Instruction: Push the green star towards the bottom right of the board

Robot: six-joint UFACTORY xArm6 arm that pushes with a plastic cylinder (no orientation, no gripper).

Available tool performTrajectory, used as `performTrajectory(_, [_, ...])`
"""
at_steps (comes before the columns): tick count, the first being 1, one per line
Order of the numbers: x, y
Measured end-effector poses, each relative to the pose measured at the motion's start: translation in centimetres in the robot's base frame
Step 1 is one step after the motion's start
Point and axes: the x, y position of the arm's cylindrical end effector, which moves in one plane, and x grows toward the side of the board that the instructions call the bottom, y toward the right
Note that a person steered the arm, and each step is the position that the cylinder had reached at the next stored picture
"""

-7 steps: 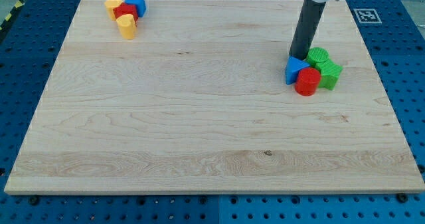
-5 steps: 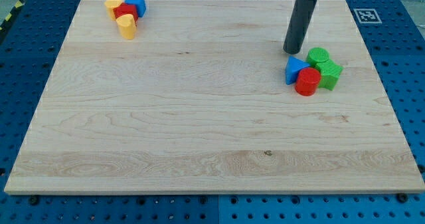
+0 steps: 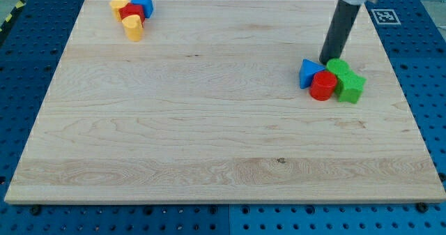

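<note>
My tip (image 3: 328,61) rests on the board (image 3: 209,123) at the view's upper right, touching the top-left edge of a rounded green block (image 3: 339,67). Just below and right of that block sits a second, angular green block (image 3: 350,88), which looks like the star. A red cylinder (image 3: 323,86) lies to the left of the star, touching it. A blue triangle (image 3: 309,72) lies at the cluster's left, below and left of my tip.
A second cluster sits at the view's top left: a blue block (image 3: 143,3), a red block (image 3: 130,13) and two yellow blocks (image 3: 119,4) (image 3: 132,28). A black-and-white marker tag (image 3: 385,16) lies off the board's top right corner.
My tip drew back up and left, then swung right and down onto the rounded green block. Both green blocks slid down and right. The blue triangle and red cylinder barely moved.
</note>
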Motion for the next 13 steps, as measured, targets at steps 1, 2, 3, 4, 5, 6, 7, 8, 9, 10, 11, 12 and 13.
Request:
performTrajectory(1, [3.3,0.7])
performTrajectory(2, [5.6,3.0])
performTrajectory(3, [7.5,6.3])
performTrajectory(4, [9.3,8.1])
performTrajectory(5, [10.4,8.5])
performTrajectory(6, [9.6,8.5])
performTrajectory(7, [7.7,8.1])
performTrajectory(8, [8.2,7.8])
performTrajectory(9, [10.9,5.9])
performTrajectory(10, [12.3,5.7])
performTrajectory(11, [12.3,4.4])
performTrajectory(12, [12.8,4.3])
performTrajectory(13, [13.1,4.2])
